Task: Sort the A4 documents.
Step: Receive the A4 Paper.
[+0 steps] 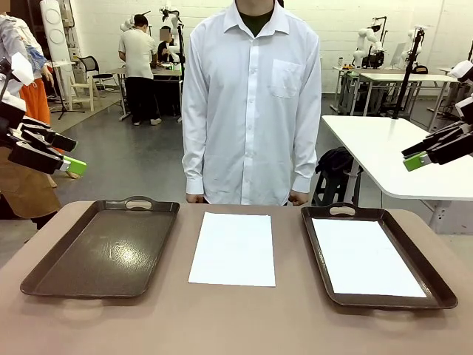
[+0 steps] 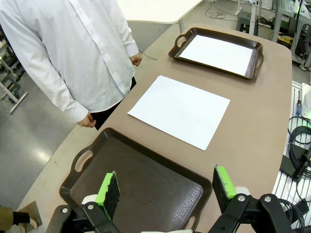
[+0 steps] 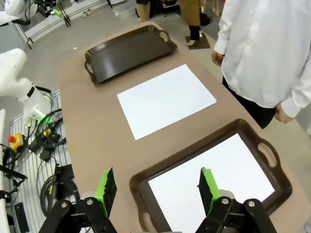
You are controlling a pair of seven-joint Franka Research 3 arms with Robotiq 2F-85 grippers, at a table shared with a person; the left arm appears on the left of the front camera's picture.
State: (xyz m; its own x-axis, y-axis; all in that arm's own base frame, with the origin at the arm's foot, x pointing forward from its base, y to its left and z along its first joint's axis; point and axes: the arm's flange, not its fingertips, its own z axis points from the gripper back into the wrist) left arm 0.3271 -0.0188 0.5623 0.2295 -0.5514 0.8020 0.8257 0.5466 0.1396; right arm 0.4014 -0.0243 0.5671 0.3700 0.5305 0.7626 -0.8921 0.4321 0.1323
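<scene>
The left gripper (image 2: 165, 187) and right gripper (image 3: 158, 187) are held wide open and empty, raised off the table's (image 1: 236, 325) left and right edges. Open room is left along its near edge. The left tray (image 1: 103, 251) lies empty; one of the A4 documents (image 1: 366, 257) is held in the right tray (image 1: 392, 302). The loose sheet (image 1: 233, 248) at mid-table is probably best pinched at a near corner and kept flat.

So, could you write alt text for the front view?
One white A4 sheet lies on the brown table between two dark trays, the left tray and the right tray, which holds a second sheet. A person in a white shirt stands behind; the left claw and right claw hover open at the sides.
</scene>
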